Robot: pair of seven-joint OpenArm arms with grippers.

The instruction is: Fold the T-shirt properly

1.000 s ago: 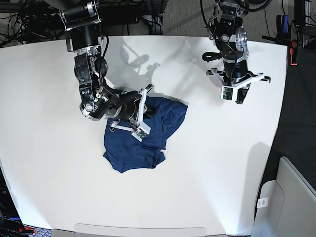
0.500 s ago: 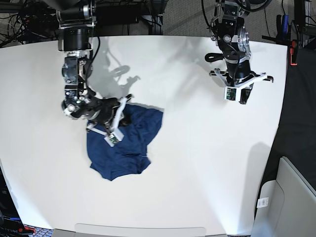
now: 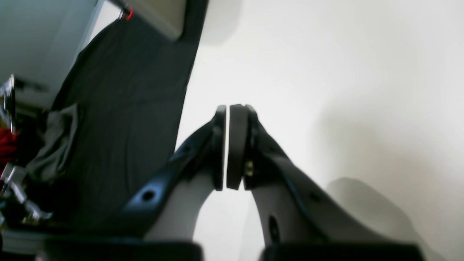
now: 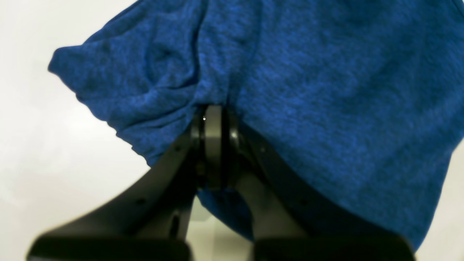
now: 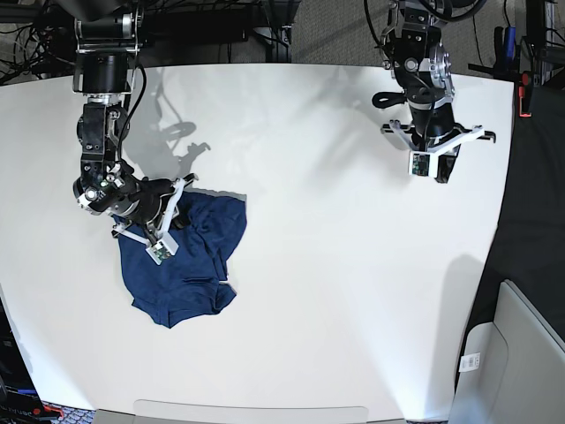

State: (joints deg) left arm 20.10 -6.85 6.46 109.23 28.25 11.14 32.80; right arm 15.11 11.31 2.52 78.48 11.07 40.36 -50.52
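Note:
The dark navy-blue T-shirt [image 5: 190, 269] lies crumpled in a heap on the left part of the white table [image 5: 335, 265]. My right gripper [image 5: 185, 212] is shut on a bunched fold at the heap's upper edge. In the right wrist view the closed fingers [image 4: 213, 145] pinch gathered blue knit fabric [image 4: 308, 90], which fills most of that view. My left gripper [image 5: 441, 170] hangs over the table's far right, well away from the shirt. In the left wrist view it [image 3: 227, 110] is shut and empty above bare table.
The table's right edge [image 5: 503, 203] borders dark floor. A grey bin [image 5: 521, 362] stands at the lower right. Cables and equipment [image 5: 26, 35] crowd the back left. Dark floor with clutter [image 3: 108, 108] shows in the left wrist view.
My right gripper has dragged the shirt leftward across the table, still shut on it. My left gripper has shifted slightly right and stayed shut.

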